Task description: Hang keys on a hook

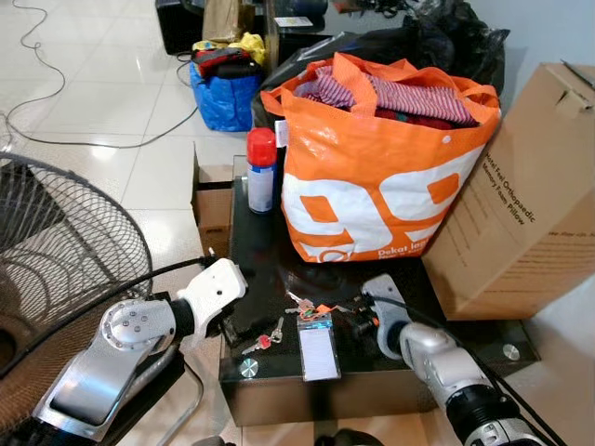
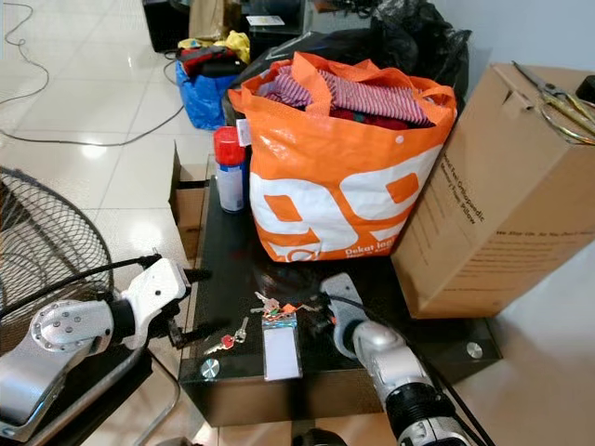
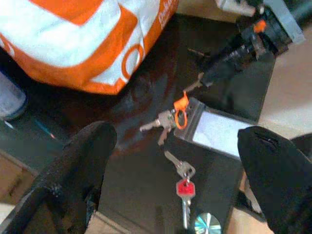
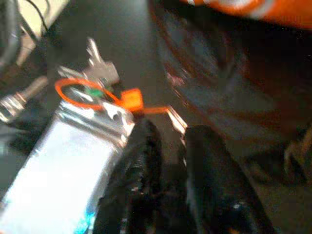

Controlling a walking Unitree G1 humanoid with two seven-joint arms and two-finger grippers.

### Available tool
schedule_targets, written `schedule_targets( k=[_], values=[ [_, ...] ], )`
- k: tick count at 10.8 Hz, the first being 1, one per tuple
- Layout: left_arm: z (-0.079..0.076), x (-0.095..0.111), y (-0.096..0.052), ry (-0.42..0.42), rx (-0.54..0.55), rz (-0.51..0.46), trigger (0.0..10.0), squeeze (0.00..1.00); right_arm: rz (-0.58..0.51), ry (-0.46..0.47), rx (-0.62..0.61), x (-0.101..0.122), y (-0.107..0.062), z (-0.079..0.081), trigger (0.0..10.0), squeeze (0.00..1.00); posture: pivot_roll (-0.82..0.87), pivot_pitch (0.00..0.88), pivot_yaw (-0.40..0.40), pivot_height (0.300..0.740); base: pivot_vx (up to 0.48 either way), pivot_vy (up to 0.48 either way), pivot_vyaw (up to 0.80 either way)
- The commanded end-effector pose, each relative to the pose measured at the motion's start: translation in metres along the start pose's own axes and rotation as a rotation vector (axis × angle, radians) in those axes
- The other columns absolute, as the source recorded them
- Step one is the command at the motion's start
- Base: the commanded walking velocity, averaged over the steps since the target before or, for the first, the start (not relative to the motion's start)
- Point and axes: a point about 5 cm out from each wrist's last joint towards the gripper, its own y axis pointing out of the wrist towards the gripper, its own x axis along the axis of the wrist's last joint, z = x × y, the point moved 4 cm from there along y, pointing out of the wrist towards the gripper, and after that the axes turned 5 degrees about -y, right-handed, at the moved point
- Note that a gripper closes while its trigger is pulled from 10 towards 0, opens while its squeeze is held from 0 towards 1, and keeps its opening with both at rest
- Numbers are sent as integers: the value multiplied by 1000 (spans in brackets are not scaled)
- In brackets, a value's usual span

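Now right gripper (image 4: 168, 146), fingers nearly pressed together beside key bunch (image 1: 311, 308), lower centre; orange tie could slip free.

Left gripper (image 3: 170, 161) fingers spread.

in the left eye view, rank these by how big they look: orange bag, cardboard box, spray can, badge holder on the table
1. orange bag
2. cardboard box, close to the bag and cut off by the frame edge, so that order is unsure
3. spray can
4. badge holder, which looks close in size to the can

A black glass table (image 1: 279, 381) bears keys (image 1: 311, 308), spray can (image 1: 261, 171), orange bag (image 1: 372, 177).
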Motion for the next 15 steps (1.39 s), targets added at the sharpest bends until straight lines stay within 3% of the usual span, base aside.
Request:
schedule_targets(
  k=[1, 5, 6, 7, 9, 15],
  values=[
    [-5, 0, 0, -5, -34, 29, 10000, 976, 0, -19, 5, 2, 2, 2, 10000, 1000, -64, 13, -85, 740, 0, 0, 0],
    [-7, 2, 2, -40, -82, 45, 10000, 973, 94, -122, -112, -5, 8, -11, 10000, 1000, -62, 25, -94, 740, 0, 0, 0],
    [-6, 1, 3, -39, -83, 49, 10000, 973, 95, -110, -138, -6, 8, -14, 10000, 0, -63, 27, -91, 740, 0, 0, 0],
    [-5, 0, 3, -38, -84, 51, 10000, 973, 106, -105, -153, -8, 8, -17, 9059, 0, -65, 27, -89, 740, 0, 0, 0],
    [-3, -1, 3, -36, -86, 50, 10000, 973, 126, -108, -142, -13, 8, -16, 235, 0, -66, 28, -87, 740, 0, 0, 0],
    [0, -8, 5, -35, -86, 53, 10000, 973, 135, -98, -137, -19, 8, -15, 0, 0, -65, 33, -89, 740, 0, 0, 0]
  ],
)
